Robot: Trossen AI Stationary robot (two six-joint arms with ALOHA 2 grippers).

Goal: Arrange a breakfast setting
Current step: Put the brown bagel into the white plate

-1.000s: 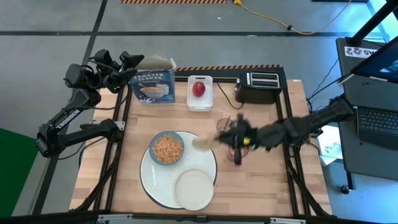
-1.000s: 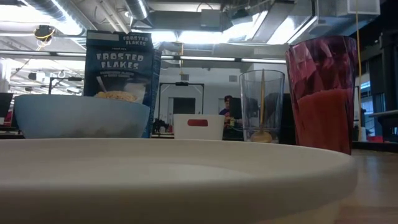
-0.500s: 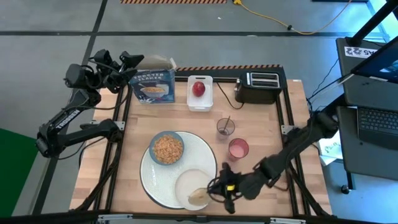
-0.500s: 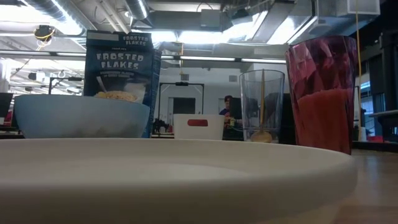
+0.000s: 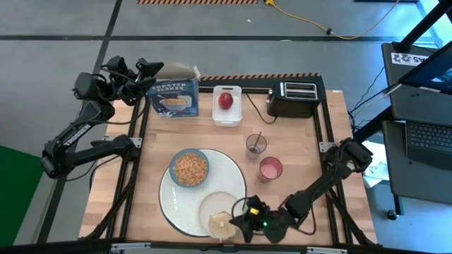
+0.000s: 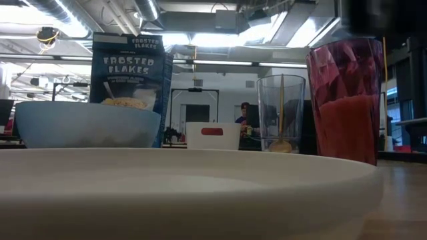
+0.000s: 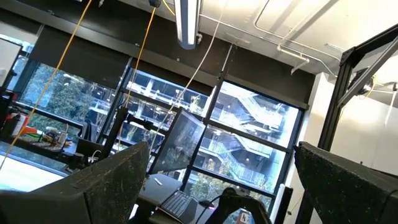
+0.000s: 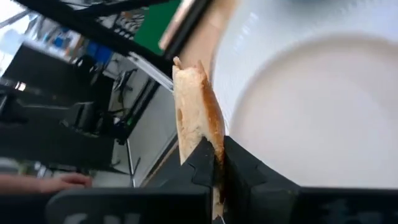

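Clearly we read "FROSTED FLAKES" on the blue cereal box (image 6: pixel 131 70) at the surface's far edge. Our right pincer (image 5: pixel 236 223) is clamped on the toasted bread round (image 8: pixel 198 113), held over the small cream plate (image 5: pixel 220 207); our left pincer (image 5: pixel 145 67) waits with fingers spread.

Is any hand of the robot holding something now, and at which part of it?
The right hand pinches the toasted bread round by its edge, above the small cream plate. The left hand holds nothing.

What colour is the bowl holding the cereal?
The bowl is light blue, clearest in the low view.
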